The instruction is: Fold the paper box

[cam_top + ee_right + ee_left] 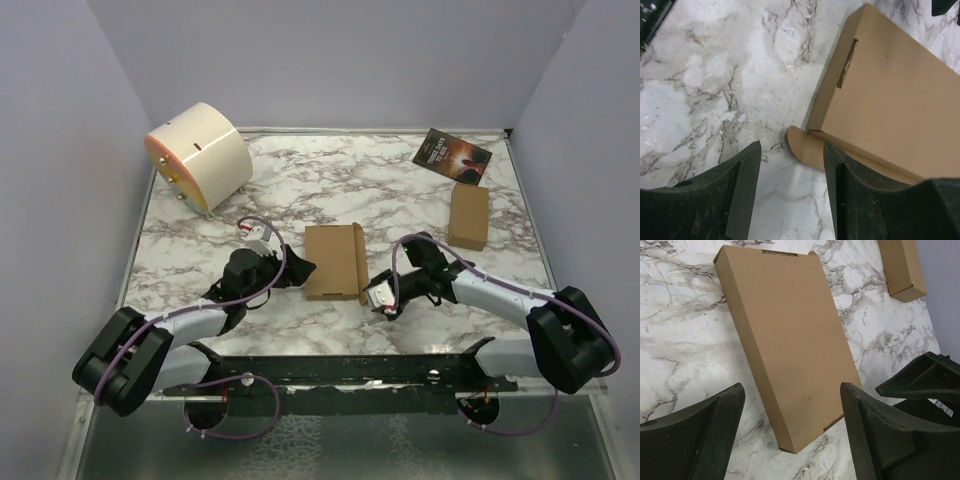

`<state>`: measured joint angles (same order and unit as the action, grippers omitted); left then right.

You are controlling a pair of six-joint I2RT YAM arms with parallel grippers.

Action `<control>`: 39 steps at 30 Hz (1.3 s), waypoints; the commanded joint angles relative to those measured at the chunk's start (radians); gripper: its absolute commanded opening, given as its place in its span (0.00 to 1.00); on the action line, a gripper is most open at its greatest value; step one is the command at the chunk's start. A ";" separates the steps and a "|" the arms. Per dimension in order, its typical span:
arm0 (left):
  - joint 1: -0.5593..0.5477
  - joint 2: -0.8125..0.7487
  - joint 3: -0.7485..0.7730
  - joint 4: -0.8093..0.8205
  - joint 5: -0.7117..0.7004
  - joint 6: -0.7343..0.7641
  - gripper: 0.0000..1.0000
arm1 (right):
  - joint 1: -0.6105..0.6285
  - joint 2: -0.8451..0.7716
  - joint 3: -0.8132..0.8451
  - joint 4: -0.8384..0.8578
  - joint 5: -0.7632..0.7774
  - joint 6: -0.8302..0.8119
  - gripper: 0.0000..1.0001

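The paper box (335,261) lies in the middle of the marble table as a not yet closed flat brown rectangle. It fills the left wrist view (785,340) and shows at the right of the right wrist view (895,100), where a rounded flap (807,147) sticks out at its lower corner. My left gripper (300,270) is open and empty just left of the box. My right gripper (378,297) is open and empty at the box's near right corner, one finger (850,190) next to the flap.
A smaller narrow brown cardboard box (468,216) lies at the right, also in the left wrist view (902,267). A dark printed booklet (452,155) lies at the back right. A large cream cylinder (200,155) stands at the back left. Purple walls enclose the table.
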<state>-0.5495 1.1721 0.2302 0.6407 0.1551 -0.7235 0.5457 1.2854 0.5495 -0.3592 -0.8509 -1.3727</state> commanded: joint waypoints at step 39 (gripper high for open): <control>0.007 0.350 0.247 -0.212 -0.019 0.189 0.41 | 0.079 0.116 0.010 0.217 0.169 0.182 0.06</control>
<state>-0.5495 1.4929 0.4629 0.5049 0.1802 -0.5888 0.6163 1.3861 0.5323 -0.1596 -0.6708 -1.2266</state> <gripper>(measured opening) 0.430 0.081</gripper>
